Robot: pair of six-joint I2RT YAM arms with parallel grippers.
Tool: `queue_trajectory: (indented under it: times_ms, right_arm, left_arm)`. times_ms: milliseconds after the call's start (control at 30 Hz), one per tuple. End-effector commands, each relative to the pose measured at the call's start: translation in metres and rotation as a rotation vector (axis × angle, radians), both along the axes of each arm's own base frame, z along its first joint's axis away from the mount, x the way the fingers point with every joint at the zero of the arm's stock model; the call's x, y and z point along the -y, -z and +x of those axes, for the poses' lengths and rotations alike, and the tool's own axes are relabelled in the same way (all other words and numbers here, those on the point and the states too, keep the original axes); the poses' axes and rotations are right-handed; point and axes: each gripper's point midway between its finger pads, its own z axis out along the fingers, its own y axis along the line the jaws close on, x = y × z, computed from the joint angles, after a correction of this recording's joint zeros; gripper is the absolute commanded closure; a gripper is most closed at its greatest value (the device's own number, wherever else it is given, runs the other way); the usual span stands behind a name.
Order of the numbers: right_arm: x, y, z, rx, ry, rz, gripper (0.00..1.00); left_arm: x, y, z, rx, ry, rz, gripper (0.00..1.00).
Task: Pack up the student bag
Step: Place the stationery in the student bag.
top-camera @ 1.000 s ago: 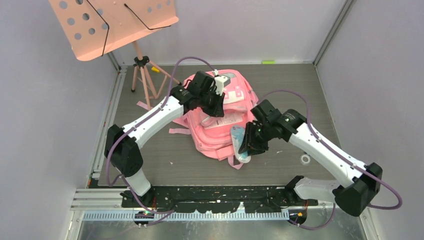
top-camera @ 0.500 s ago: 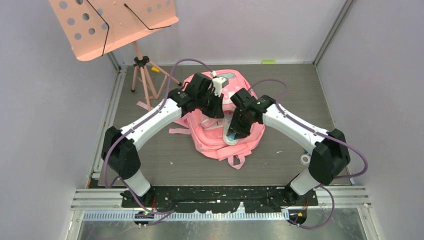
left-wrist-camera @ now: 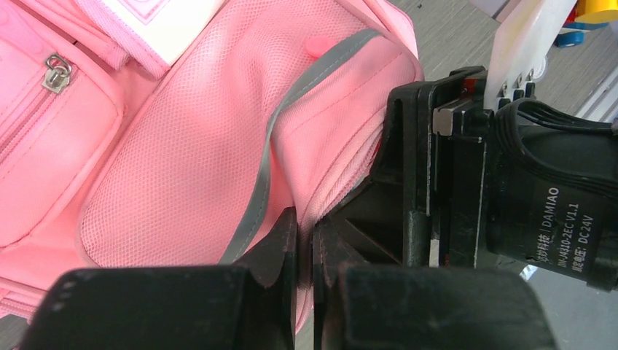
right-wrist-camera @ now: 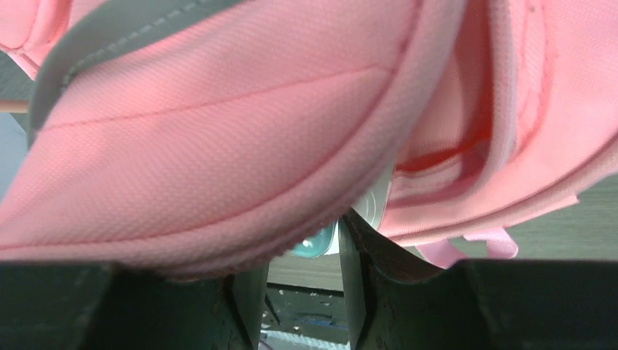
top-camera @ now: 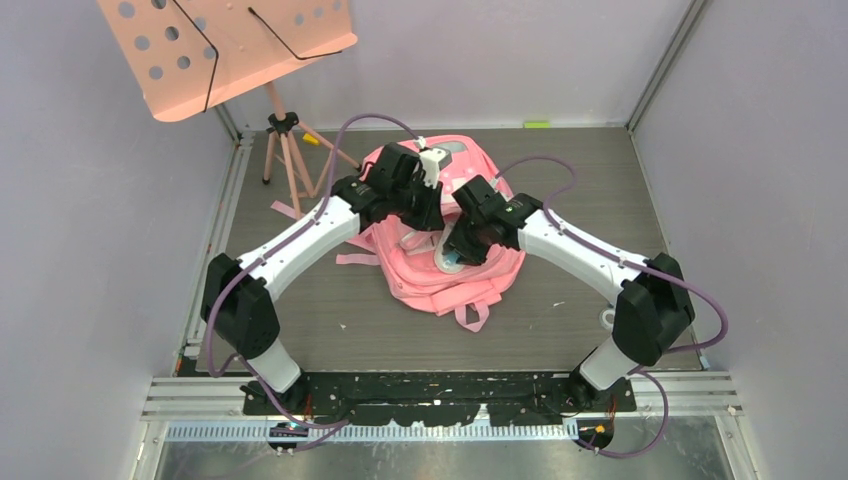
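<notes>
The student bag (top-camera: 425,275), a soft pink backpack, lies in the middle of the table. My left gripper (top-camera: 428,205) is at its top, shut on a fold of pink fabric (left-wrist-camera: 321,186) at the bag's edge beside a grey reflective strip (left-wrist-camera: 266,168). My right gripper (top-camera: 458,250) is close to its right, over the bag's middle. Its jaws stand a little apart, with the end of a flat teal and white item (right-wrist-camera: 318,239) between the tips. Pink bag fabric (right-wrist-camera: 218,124) drapes over the left fingertip and hides most of the item. The right gripper (right-wrist-camera: 302,248) points into the bag.
A salmon-pink perforated music stand (top-camera: 230,50) on a tripod (top-camera: 285,150) stands at the back left. A small tape roll (top-camera: 609,318) lies on the table to the right. Pink straps (top-camera: 470,315) trail toward the near side. Grey walls enclose the table.
My right arm has swung left and away, carrying the teal and white item from the bag's near right corner to its middle, close to the left gripper. The left gripper keeps its hold.
</notes>
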Motion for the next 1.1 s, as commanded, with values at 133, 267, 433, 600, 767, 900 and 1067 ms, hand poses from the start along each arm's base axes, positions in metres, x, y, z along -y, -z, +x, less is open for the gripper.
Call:
queue_trajectory:
  times_ms: [133, 267, 433, 600, 767, 900, 1067]
  right_arm:
    - [0.008, -0.038, 0.006, 0.215, 0.025, 0.080, 0.36]
    - [0.027, -0.035, -0.007, 0.243, 0.046, 0.061, 0.35]
    - [0.038, -0.027, -0.011, 0.252, 0.073, 0.036, 0.48]
    - [0.020, -0.026, -0.003, 0.284, 0.068, 0.090, 0.61]
    - [0.015, -0.006, 0.002, 0.278, 0.086, 0.027, 0.68]
    - [0.000, 0.003, 0.009, 0.301, 0.066, -0.010, 0.69]
    - [-0.033, 0.011, 0.028, 0.400, 0.039, 0.027, 0.71]
  left_arm:
    - [0.008, -0.043, -0.010, 0.065, 0.045, -0.101, 1.00]
    - [0.007, -0.043, -0.009, 0.069, 0.043, -0.097, 1.00]
    - [0.007, -0.041, -0.008, 0.065, 0.041, -0.094, 1.00]
    - [0.007, -0.042, -0.009, 0.067, 0.042, -0.096, 1.00]
    - [0.007, -0.044, -0.009, 0.070, 0.041, -0.098, 1.00]
    - [0.008, -0.044, -0.009, 0.067, 0.043, -0.100, 1.00]
    - [0.007, -0.044, -0.010, 0.069, 0.044, -0.100, 1.00]
